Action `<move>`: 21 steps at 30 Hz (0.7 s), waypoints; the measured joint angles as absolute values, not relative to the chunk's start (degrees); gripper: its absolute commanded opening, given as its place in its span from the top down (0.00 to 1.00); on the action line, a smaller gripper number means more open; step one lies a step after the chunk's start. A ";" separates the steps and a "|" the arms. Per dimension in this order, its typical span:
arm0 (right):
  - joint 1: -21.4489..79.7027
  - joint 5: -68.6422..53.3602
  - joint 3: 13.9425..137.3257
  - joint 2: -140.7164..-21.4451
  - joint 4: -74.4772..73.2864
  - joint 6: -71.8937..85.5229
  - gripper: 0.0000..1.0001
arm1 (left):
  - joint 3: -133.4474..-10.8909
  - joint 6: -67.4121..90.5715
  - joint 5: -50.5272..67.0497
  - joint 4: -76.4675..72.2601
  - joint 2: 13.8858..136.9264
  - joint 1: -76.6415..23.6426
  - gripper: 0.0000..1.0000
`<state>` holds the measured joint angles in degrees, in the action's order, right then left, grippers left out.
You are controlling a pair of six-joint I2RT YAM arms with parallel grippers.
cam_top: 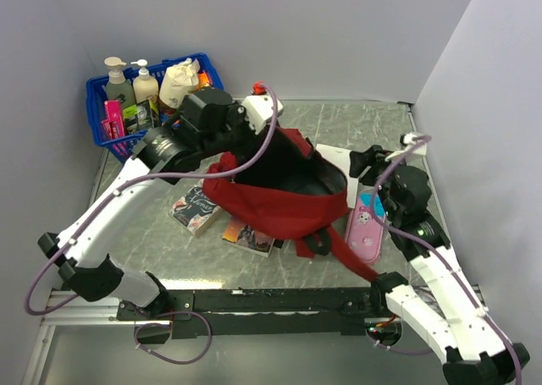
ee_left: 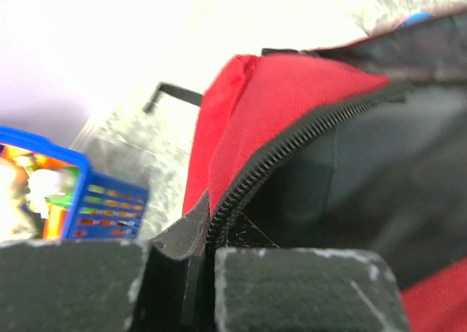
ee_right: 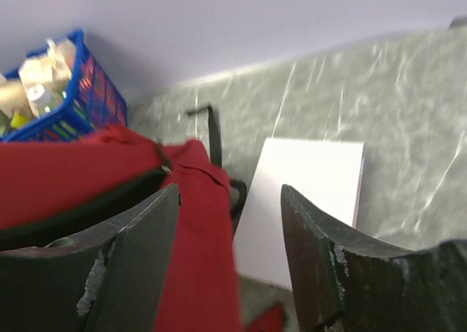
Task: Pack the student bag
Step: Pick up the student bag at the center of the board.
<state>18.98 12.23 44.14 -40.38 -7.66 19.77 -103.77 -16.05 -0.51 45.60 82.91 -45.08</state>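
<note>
The left fingers (ee_left: pixel 306 292) are pinched shut on the zipper edge of the student bag (ee_left: pixel 277 106), lifting its mouth. The right fingers (ee_right: pixel 139 252) gape wide, empty, above a thick white book or box just beside the bag. From above, the bag lies open mid-tabletop (cam_top: pixel 356 123). Its interior seems empty, and books (cam_top: pixel 196 207) and a pink case (cam_top: pixel 367 224) beside it are not yet packed.
</note>
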 measured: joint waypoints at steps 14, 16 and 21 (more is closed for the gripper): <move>19.38 -8.12 45.71 -51.57 -12.14 27.03 0.45 | -107.22 -26.06 -12.05 44.47 72.73 -43.97 0.99; 20.51 -9.13 45.76 -53.06 -12.32 27.00 0.42 | -108.18 -27.59 -13.50 43.62 71.61 -42.74 0.99; 22.24 -10.44 45.56 -55.44 -13.41 27.03 0.34 | -108.29 -31.05 -16.45 41.91 66.04 -35.75 0.99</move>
<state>22.24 -10.44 45.56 -55.44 -13.41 27.03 -108.29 -31.05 -16.45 41.91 66.04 -35.75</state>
